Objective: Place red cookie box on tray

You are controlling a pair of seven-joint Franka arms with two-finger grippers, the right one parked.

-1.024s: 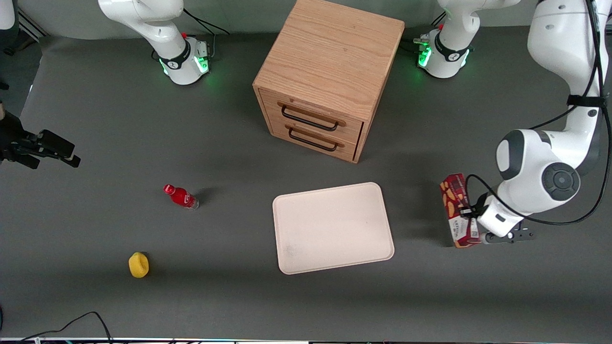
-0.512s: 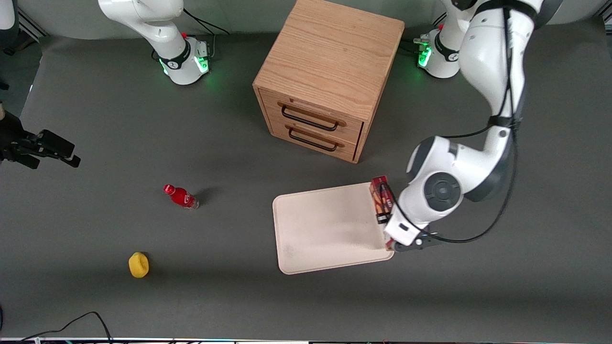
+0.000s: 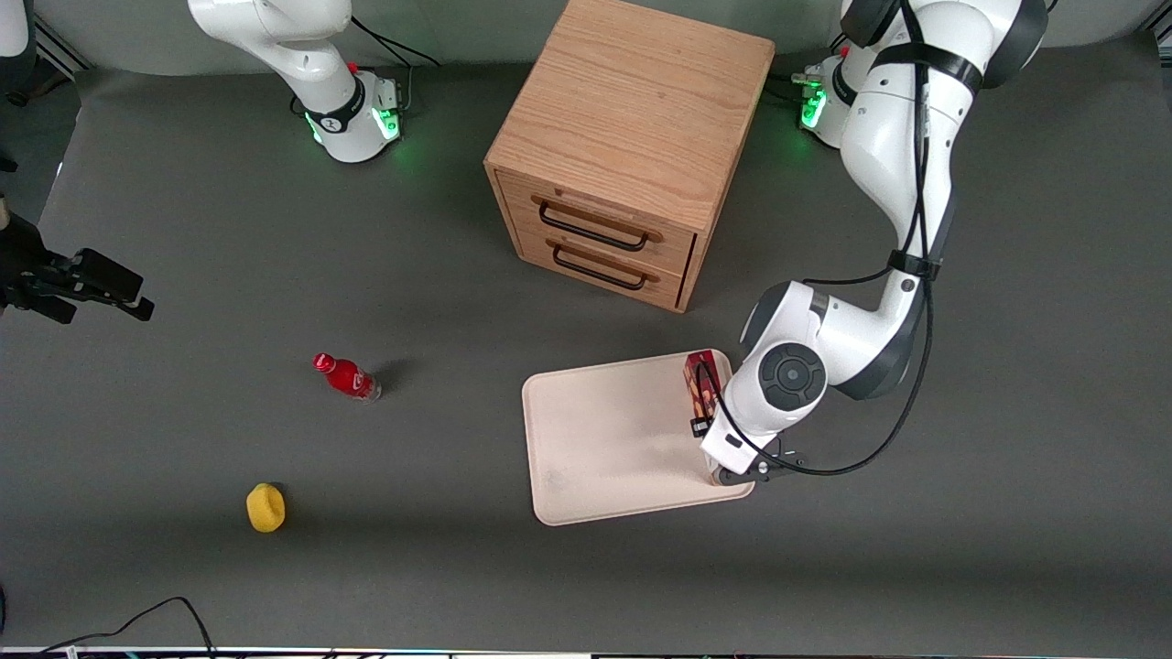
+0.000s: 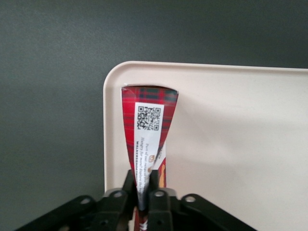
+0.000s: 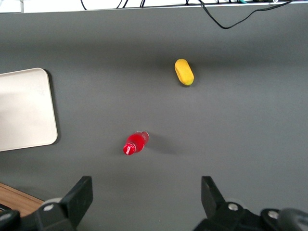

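Red cookie box (image 4: 147,139), pinched between the closed fingers of the left gripper (image 4: 142,192), stands on the tray (image 3: 604,439) close to the rim at the working arm's end. The carry looks nearly done. The next move probably calls for letting go of the box.
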